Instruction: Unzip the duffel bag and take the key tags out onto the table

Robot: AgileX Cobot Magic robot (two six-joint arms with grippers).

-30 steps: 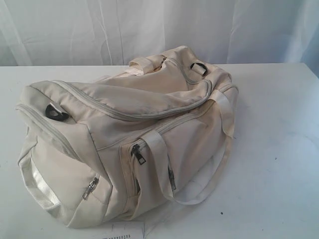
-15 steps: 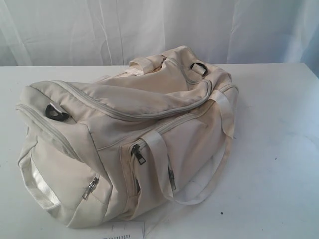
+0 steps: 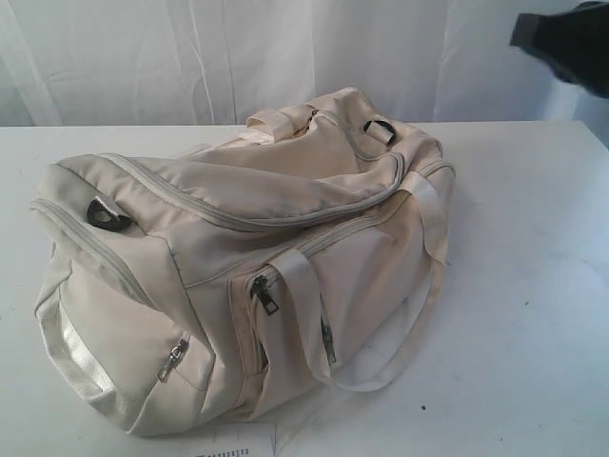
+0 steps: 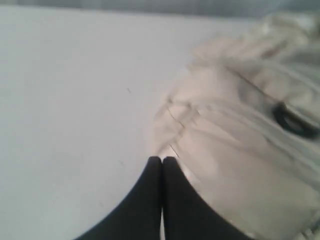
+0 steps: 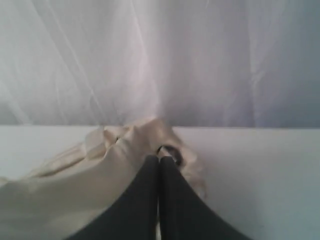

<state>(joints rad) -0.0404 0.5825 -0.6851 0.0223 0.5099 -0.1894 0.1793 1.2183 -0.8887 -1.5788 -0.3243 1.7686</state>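
Observation:
The cream duffel bag lies zipped shut across the white table, with its off-white handles draped over the side. Dark zipper pulls hang on its side pockets. The key tags are hidden. In the left wrist view my left gripper is shut and empty, above the table beside one end of the duffel bag. In the right wrist view my right gripper is shut with nothing in it, hovering over the other end of the duffel bag near a dark ring. A dark part of the right arm shows at the exterior view's top right.
A white curtain hangs behind the table. Bare tabletop lies right of the bag. A white paper label pokes out at the front edge under the bag. A dark D-ring sits on the bag's near end.
A dark part of the right arm has come into the exterior view at the top right. The bag has not moved.

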